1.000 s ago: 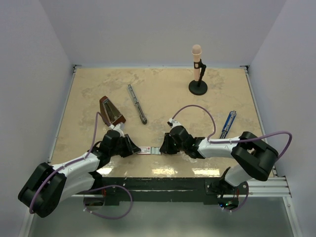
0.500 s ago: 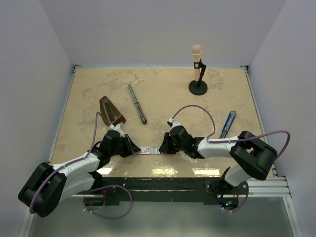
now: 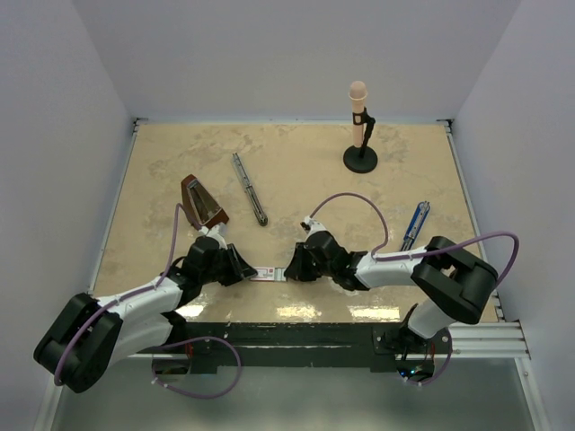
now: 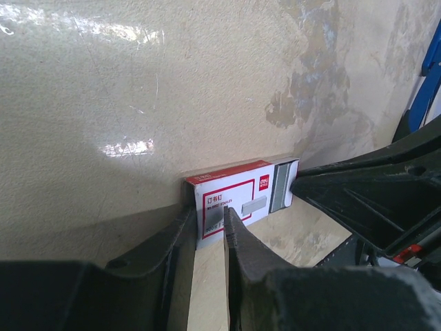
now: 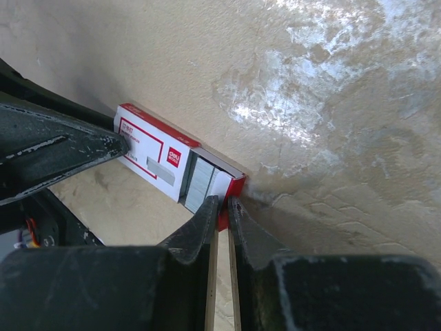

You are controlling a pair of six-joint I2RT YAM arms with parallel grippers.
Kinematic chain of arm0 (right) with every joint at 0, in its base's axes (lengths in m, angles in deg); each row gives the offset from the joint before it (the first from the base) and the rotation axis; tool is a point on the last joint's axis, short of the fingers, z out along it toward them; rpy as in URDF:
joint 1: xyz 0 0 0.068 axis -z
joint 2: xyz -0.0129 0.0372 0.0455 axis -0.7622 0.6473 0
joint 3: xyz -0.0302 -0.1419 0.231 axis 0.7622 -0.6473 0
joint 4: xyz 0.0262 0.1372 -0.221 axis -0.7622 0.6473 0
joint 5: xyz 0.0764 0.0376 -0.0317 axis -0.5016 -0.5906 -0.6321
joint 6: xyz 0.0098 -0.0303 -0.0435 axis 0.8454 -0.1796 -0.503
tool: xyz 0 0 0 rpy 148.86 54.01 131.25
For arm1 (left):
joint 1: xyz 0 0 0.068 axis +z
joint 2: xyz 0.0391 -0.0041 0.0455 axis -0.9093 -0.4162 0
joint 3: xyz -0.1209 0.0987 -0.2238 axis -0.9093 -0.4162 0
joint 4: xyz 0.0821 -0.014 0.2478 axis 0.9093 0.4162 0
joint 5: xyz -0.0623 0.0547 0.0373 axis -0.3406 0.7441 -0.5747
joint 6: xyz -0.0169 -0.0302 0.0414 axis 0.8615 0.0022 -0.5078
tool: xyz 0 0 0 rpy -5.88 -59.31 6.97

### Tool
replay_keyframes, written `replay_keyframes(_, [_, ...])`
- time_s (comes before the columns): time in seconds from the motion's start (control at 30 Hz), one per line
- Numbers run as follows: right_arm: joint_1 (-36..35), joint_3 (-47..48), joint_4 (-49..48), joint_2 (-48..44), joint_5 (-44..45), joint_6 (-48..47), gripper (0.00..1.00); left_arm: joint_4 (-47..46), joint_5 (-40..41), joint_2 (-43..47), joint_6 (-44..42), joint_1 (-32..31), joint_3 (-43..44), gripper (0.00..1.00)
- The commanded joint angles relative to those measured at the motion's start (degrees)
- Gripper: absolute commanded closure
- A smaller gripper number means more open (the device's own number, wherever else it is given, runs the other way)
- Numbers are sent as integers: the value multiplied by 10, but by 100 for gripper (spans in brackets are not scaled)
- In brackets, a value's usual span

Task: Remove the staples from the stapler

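Near edge of the counter (image 3: 296, 153), about midway along it: small red-and-white box (image 3: 268, 273) lying flat, an arm at each end.

Left fingers (image 4: 231, 231) pinched on the left end of the box sleeve, one finger on each side, a narrow gap between them filled by the cardboard.

Right fingers (image 5: 207, 221) all but closed, nipping the thin red end wall of the inner tray (image 5: 231, 186) at the box's right end. Tray stands partly slid out of the sleeve.

Staples (image 5: 196, 181): grey ridged strip lying in the exposed part of the tray, just beside the right fingertips, its other end hidden inside the sleeve. Cannot tell how many strips.

Elsewhere on the counter, all well apart from the box:
- brown wedge (image 3: 204, 201), left of centre, just beyond the left arm
- slim metal bar (image 3: 250, 189) lying at an angle, near the wedge, not touching it
- blue tool (image 3: 414, 224) toward the right edge, small, kind unclear
- microphone (image 3: 359, 126) upright on a round black base, near the far right corner
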Motion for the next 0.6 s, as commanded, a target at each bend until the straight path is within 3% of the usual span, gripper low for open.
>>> replay_keyframes(0.0, [-14, 13, -22, 14, 5, 25, 88, -40, -14, -6, 18, -10, -5, 74])
replay_keyframes(0.57, [-41, 34, -45, 50, 34, 38, 90, -62, -12, -21, 31, -26, -8, 74])
